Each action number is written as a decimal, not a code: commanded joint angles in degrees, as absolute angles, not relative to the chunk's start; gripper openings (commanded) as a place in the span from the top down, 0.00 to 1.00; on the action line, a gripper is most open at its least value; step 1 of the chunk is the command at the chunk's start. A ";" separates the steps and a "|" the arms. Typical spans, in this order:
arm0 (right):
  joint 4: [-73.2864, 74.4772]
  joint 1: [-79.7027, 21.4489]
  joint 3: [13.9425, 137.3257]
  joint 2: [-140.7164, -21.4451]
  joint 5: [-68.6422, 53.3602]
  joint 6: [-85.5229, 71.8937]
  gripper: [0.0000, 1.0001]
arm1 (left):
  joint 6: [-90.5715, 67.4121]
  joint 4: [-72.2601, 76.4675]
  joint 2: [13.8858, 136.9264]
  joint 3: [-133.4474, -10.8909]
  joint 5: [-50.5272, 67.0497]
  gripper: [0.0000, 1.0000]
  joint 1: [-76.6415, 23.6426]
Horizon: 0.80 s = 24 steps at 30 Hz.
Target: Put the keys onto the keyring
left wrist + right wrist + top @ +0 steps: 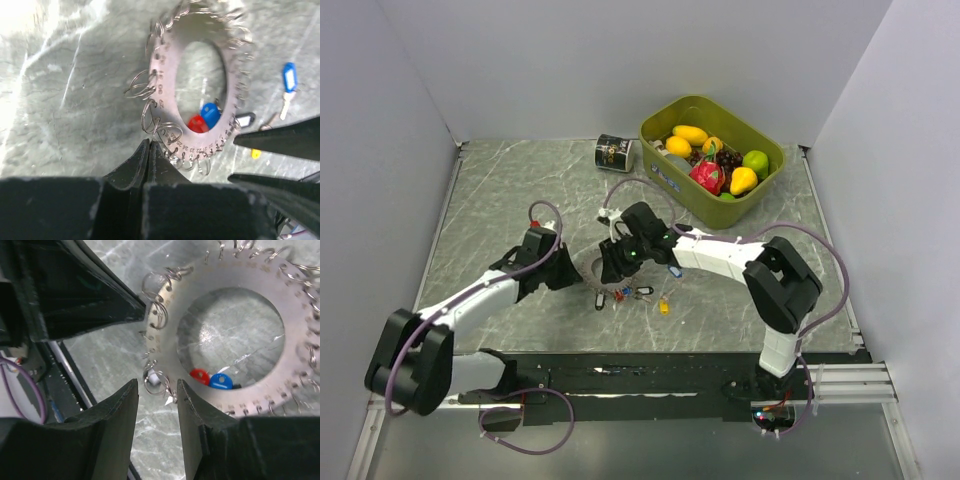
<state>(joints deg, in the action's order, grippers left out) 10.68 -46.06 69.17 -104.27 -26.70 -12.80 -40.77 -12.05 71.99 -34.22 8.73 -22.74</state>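
Observation:
The keyring [165,80] is a flat silvery disc with a hollow centre, numbered holes and small wire loops round its rim. It is held up off the table between the grippers [599,268] and also shows in the right wrist view [295,380]. My left gripper [150,143] is shut, its tips pinching a wire loop at the ring's rim. My right gripper [156,386] is open, with a small split loop on the rim between its fingers. A red tag [200,376] and a blue tag [220,381] show through the hole. More keys [642,292] lie just in front, and a blue-tagged key [288,82] lies apart.
A green bin [692,192] of toy fruit stands at the back right, and a black can [614,152] lies on its side to the bin's left. Grey walls close in the table on three sides. A yellow-tagged key [664,307] lies near the front.

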 commanded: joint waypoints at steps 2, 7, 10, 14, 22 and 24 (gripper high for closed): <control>7.91 -44.65 67.94 -98.00 -29.53 -12.13 0.55 | -36.48 -17.83 65.49 -38.75 7.91 0.99 -22.94; 6.77 -43.42 66.97 -93.35 -32.43 -12.04 0.52 | -32.53 -23.11 61.62 -43.50 7.30 0.99 -22.94; 5.63 -42.63 66.36 -90.89 -34.27 -12.39 0.50 | -29.46 -25.75 60.12 -46.14 7.47 0.99 -22.94; 4.66 -42.19 66.09 -88.16 -36.47 -12.48 0.48 | -25.23 -27.33 58.80 -48.69 8.79 0.99 -22.94; 2.12 -41.66 65.30 -84.99 -39.02 -12.66 0.45 | -16.54 -27.07 54.59 -49.75 14.83 0.99 -22.94; 1.23 -41.66 65.30 -84.55 -40.86 -12.92 0.43 | -14.42 -27.16 53.71 -49.75 17.83 0.99 -22.94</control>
